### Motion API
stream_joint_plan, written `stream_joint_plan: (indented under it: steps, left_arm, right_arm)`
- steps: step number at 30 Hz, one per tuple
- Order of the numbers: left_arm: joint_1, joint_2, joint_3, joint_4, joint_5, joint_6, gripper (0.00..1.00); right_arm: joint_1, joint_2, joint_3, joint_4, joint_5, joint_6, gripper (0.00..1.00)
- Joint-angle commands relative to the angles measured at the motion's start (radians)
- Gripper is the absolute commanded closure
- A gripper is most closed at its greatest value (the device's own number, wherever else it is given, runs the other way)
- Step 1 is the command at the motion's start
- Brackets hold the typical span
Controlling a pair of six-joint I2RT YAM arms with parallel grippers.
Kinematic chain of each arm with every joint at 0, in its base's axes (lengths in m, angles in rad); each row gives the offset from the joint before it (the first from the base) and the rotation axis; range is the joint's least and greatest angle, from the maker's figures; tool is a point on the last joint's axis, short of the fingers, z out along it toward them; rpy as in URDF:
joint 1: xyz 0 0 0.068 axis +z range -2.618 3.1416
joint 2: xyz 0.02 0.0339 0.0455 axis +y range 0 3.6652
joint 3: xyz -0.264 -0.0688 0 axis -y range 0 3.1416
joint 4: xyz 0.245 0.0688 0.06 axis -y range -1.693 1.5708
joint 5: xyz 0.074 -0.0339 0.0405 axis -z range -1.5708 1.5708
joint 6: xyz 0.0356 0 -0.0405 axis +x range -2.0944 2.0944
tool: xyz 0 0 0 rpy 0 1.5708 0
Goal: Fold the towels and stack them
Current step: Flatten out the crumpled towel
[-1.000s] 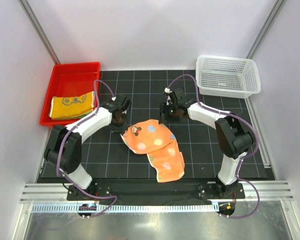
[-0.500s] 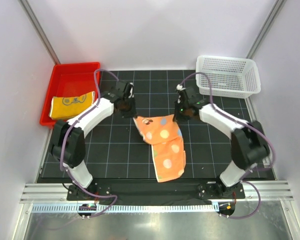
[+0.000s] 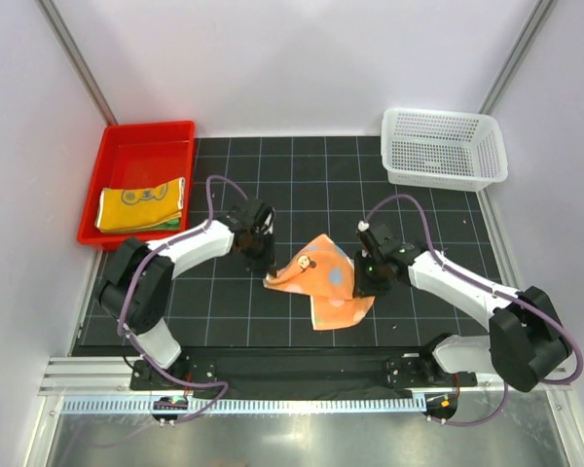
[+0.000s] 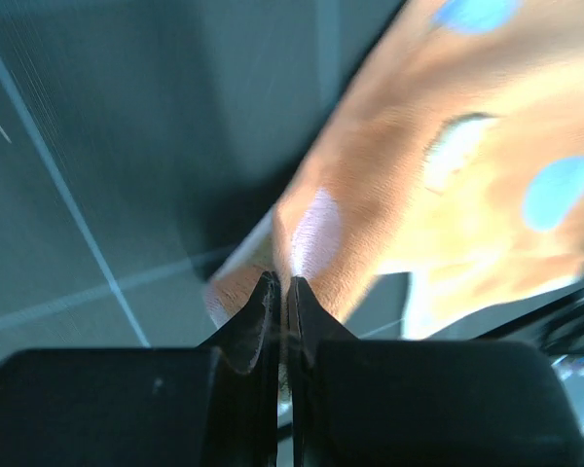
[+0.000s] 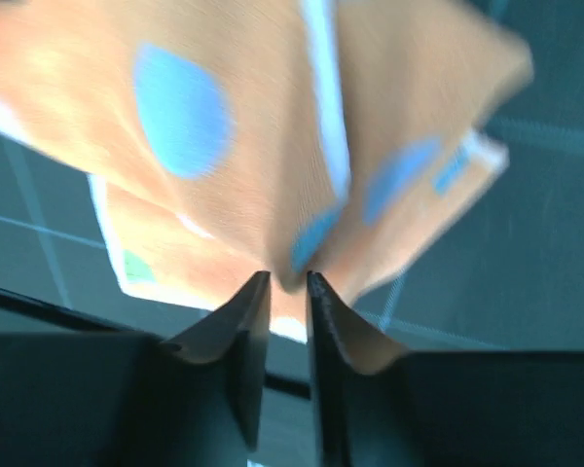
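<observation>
Right of tray (image 3: 183, 128), on tabletop (image 3: 438, 233): dotted towel (image 3: 323, 282) hangs bunched. Grip: left claw (image 3: 269, 265) pressed shut on one corner; right claw (image 3: 363, 288) lets go of opposite edge, jaws barely apart. Folding step. Next: grip towel anew with right claw, at its back corner.

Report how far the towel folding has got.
Done: the yellow towel lies folded in the red tray. In hand: only the left gripper pinches the polka-dot towel, bunched and only partly folded over the mat. Left: finishing that fold and stacking it with the yellow one.
</observation>
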Motion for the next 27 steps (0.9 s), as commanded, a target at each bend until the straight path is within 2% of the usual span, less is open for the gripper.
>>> stream_joint_plan:
  steps: [1, 2, 5, 8, 11, 12, 15, 17, 19, 22, 27]
  left_arm:
    - [-0.012, -0.009, -0.058, 0.015, 0.025, -0.023, 1.00]
    - [-0.012, -0.014, -0.060, 0.015, 0.024, -0.018, 1.00]
    - [-0.012, -0.020, -0.046, 0.011, 0.024, 0.000, 1.00]
    - [-0.012, -0.011, -0.032, -0.003, 0.025, 0.017, 1.00]
    - [-0.012, -0.002, -0.044, -0.005, 0.013, 0.026, 1.00]
    - [-0.012, 0.000, -0.049, -0.005, 0.008, 0.027, 1.00]
    - [-0.012, 0.003, -0.066, 0.009, 0.005, 0.025, 1.00]
    - [-0.012, 0.008, -0.069, 0.017, 0.013, 0.023, 1.00]
    - [-0.012, 0.006, -0.069, 0.020, 0.017, 0.022, 1.00]
    - [-0.012, 0.000, -0.064, 0.022, 0.020, 0.025, 1.00]
    - [-0.012, -0.011, -0.050, 0.009, 0.028, 0.031, 1.00]
  right_arm:
    - [0.003, -0.069, 0.003, -0.050, -0.037, 0.064, 0.70]
    - [0.003, -0.077, 0.020, -0.055, -0.022, 0.044, 0.64]
    - [-0.026, -0.039, 0.121, -0.024, 0.006, -0.046, 0.55]
    - [-0.115, 0.101, 0.215, 0.093, -0.119, -0.115, 0.50]
    - [-0.152, 0.263, 0.325, 0.167, -0.248, -0.192, 0.48]
    - [-0.154, 0.312, 0.360, 0.168, -0.258, -0.245, 0.48]
    - [-0.163, 0.498, 0.547, 0.119, -0.264, -0.359, 0.59]
    - [-0.166, 0.602, 0.601, 0.100, -0.288, -0.400, 0.59]
    - [-0.164, 0.643, 0.624, 0.149, -0.365, -0.457, 0.59]
    - [-0.164, 0.704, 0.657, 0.168, -0.379, -0.492, 0.56]
    - [-0.141, 0.753, 0.671, 0.119, -0.240, -0.543, 0.55]
